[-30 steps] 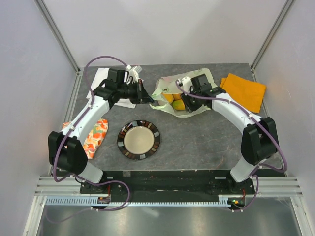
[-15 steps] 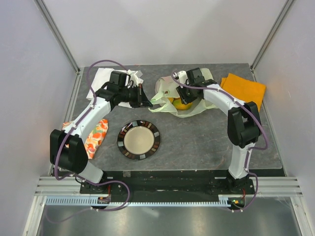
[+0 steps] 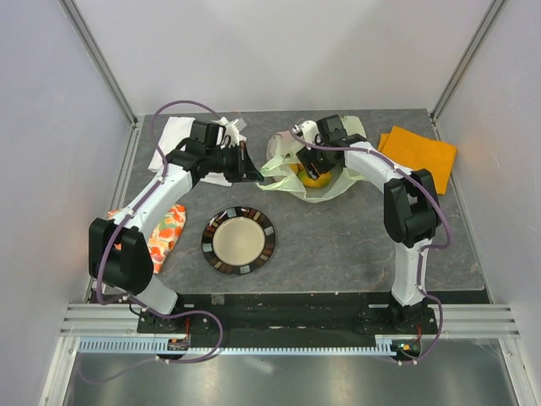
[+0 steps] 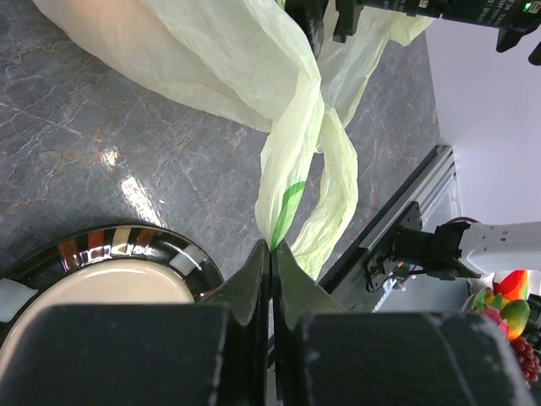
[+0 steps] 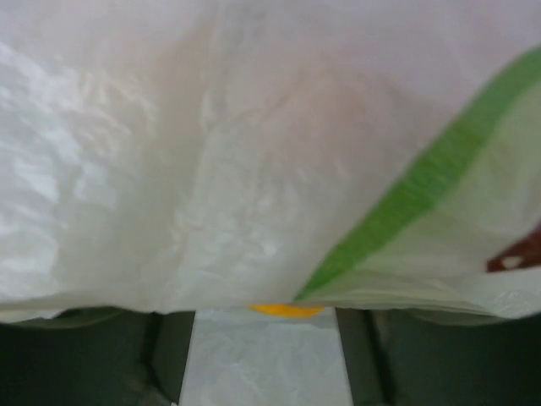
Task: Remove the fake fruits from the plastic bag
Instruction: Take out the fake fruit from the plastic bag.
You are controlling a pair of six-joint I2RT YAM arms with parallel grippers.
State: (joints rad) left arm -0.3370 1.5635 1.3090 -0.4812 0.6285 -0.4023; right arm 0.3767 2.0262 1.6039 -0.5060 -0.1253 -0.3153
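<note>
One bag (image 3: 328, 188), one plate (image 3: 238, 240), three cloths, two arms; white cloth (image 3: 176, 135) far left, patterned cloth (image 3: 165, 235) near left, orange cloth (image 3: 418, 156) far right. The bag lies on the worktop (image 3: 338, 245) at far centre, just beyond the plate; yellow-orange fruit (image 3: 311, 178) shows inside, its count hidden by film. The left hand (image 4: 271, 252) reaches right, high, pinched tight on the bag's handle; the right hand (image 5: 264, 347) dips into the bag's mouth from the far side, fingers apart, film draped over them, gripping nothing.
</note>
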